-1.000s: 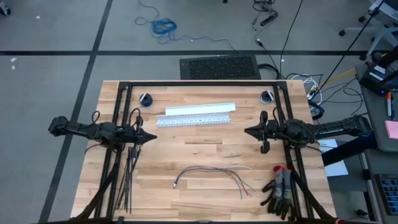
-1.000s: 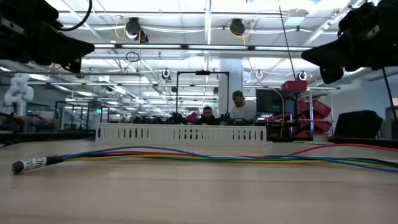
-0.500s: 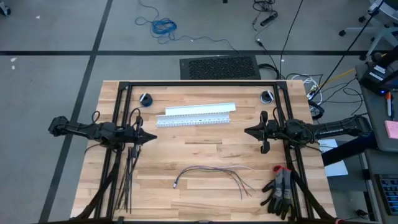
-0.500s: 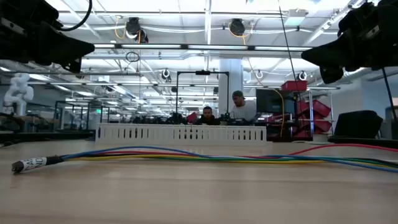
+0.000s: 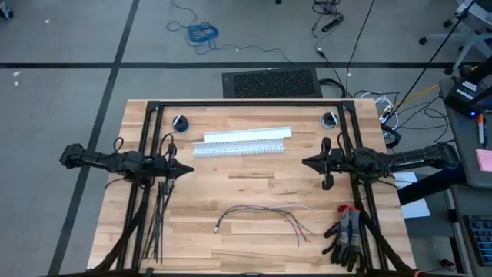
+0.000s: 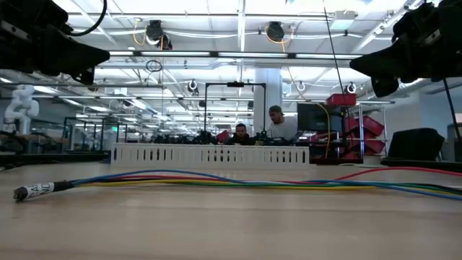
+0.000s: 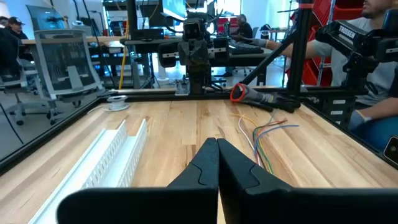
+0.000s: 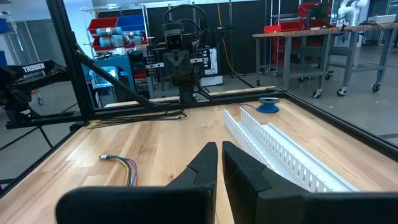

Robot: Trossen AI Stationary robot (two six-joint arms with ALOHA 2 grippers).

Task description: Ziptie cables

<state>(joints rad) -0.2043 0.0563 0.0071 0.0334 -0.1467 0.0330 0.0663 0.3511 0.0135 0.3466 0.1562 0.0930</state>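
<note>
The cables [image 5: 265,212], a loose bundle of thin blue, red, yellow, green and white wires, lie flat on the table's near middle. Their small connector tip [image 5: 217,228] points left and the splayed ends point right. In the low view the cables [image 6: 216,180] run across the picture. The zipties [image 5: 157,223], thin black strips, lie on the table near the left edge, below my left arm. My left gripper [image 5: 191,170] hovers shut above the table's left side. My right gripper [image 5: 305,162] hovers shut above the right side. Both point at the table's middle and hold nothing.
A white slotted channel [image 5: 242,141] lies across the far middle. Two small round things [image 5: 180,123] [image 5: 330,119] sit near the far corners. Dark gloves with red cuffs [image 5: 346,235] lie at the near right corner. A black frame [image 5: 246,104] borders the table. People sit beyond the table [image 6: 278,123].
</note>
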